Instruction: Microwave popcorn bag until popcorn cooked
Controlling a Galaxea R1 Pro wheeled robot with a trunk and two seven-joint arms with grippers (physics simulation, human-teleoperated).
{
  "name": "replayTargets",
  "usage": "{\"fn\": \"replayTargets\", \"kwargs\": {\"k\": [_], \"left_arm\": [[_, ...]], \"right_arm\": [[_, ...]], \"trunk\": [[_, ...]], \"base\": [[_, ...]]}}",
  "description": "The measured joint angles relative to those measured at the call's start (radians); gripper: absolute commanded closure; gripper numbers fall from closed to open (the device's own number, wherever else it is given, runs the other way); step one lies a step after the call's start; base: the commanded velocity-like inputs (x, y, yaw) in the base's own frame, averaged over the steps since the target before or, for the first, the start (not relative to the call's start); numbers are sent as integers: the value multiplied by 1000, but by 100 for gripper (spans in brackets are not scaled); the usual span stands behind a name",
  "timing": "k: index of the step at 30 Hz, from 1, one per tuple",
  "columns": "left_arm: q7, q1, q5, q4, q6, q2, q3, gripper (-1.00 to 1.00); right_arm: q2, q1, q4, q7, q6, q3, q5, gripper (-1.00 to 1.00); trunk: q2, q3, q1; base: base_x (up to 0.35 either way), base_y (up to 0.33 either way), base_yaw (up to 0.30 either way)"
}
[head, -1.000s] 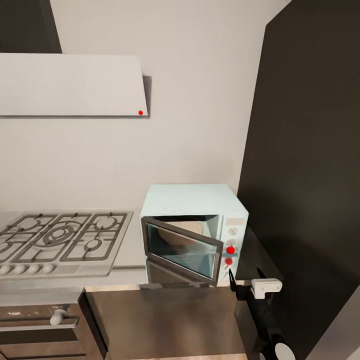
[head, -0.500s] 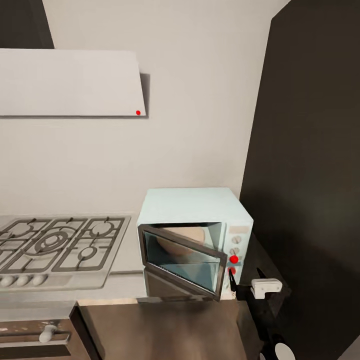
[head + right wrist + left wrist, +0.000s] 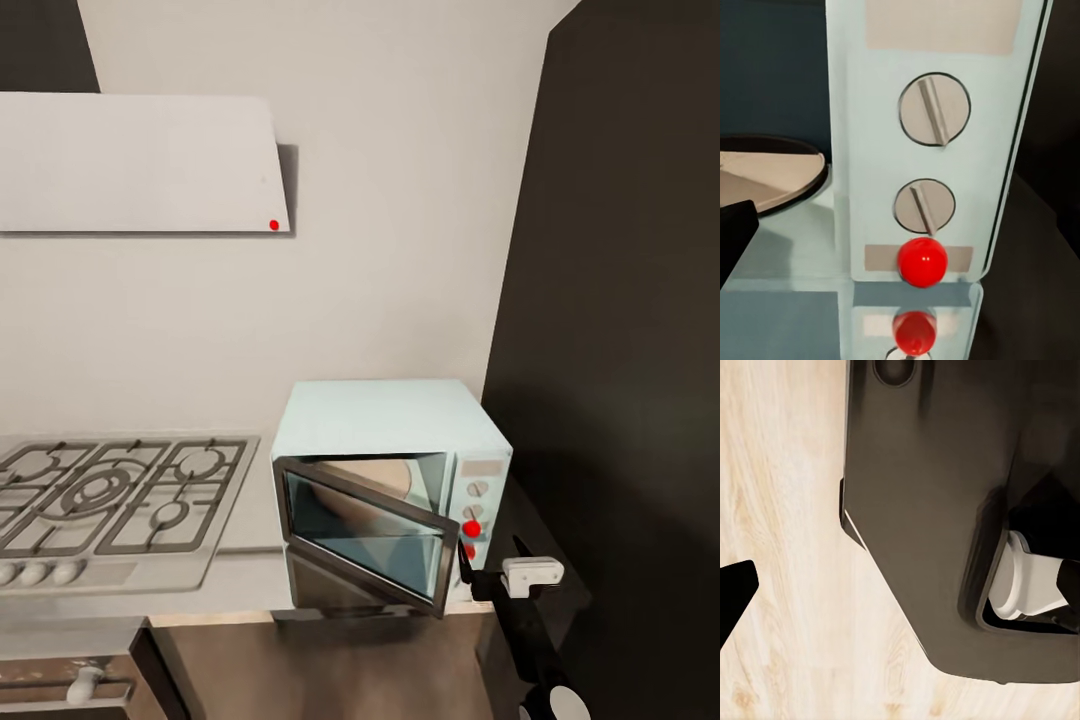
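The mint-blue microwave (image 3: 385, 420) stands on the steel countertop (image 3: 250, 560) against the wall, its dark glass door (image 3: 365, 535) hanging partly open. Behind the glass I make out a tan turntable (image 3: 765, 176); no popcorn bag or popcorn is discernible. My right gripper (image 3: 490, 560) is open just in front of the control panel, with one black finger (image 3: 463, 568) right below the red button (image 3: 472, 528). In the right wrist view two round knobs (image 3: 934, 109) sit above that red button (image 3: 922, 262). A black finger (image 3: 733, 594) of my left gripper hangs over the floor, holding nothing.
A grey gas hob (image 3: 110, 495) lies left of the microwave under a white hood (image 3: 140, 165). A tall dark cabinet (image 3: 620, 350) rises close on the right. Dark cabinet fronts (image 3: 330, 665) run below. The left wrist view shows pale wood floor (image 3: 787, 547) and my dark base (image 3: 937, 510).
The whole picture has shifted, so the camera moved: hob and microwave sit lower and larger. The red button now sits closer to my right gripper's finger. The door angle looks unchanged.
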State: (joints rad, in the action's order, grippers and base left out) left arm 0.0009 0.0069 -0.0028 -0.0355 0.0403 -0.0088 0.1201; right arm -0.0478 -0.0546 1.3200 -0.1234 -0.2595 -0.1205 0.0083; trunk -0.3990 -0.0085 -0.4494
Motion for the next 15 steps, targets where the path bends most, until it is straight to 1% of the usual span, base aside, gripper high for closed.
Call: {"fn": "replayTargets", "kwargs": {"k": [4,6,7,8,9,10,15], "left_arm": [[0,0,0,0,0,0,0,-100],[0,0,0,0,0,0,0,-100],[0,0,0,0,0,0,0,-100],[0,0,0,0,0,0,0,-100],[0,0,0,0,0,0,0,-100],[0,0,0,0,0,0,0,-100],[0,0,0,0,0,0,0,-100]], "right_arm": [[0,0,0,4,0,-1,0,-100],[-1,0,0,53,0,0,1,-100],[-2,0,0,101,1,5,-6,-100],[-2,0,1,163,1,30,-5,-100],[-3,0,1,182,1,36,-4,-100],[-3,0,1,223,1,50,-4,-100],[-8,0,1,292,2,65,-3,-100]], "trunk": [[0,0,0],[0,0,0],[0,0,0],[0,0,0],[0,0,0],[0,0,0],[0,0,0]], "base": [[92,-34,0],[15,-6,0],[5,-2,0],[4,-2,0],[2,-1,0],[1,-1,0],[0,0,0]]}}
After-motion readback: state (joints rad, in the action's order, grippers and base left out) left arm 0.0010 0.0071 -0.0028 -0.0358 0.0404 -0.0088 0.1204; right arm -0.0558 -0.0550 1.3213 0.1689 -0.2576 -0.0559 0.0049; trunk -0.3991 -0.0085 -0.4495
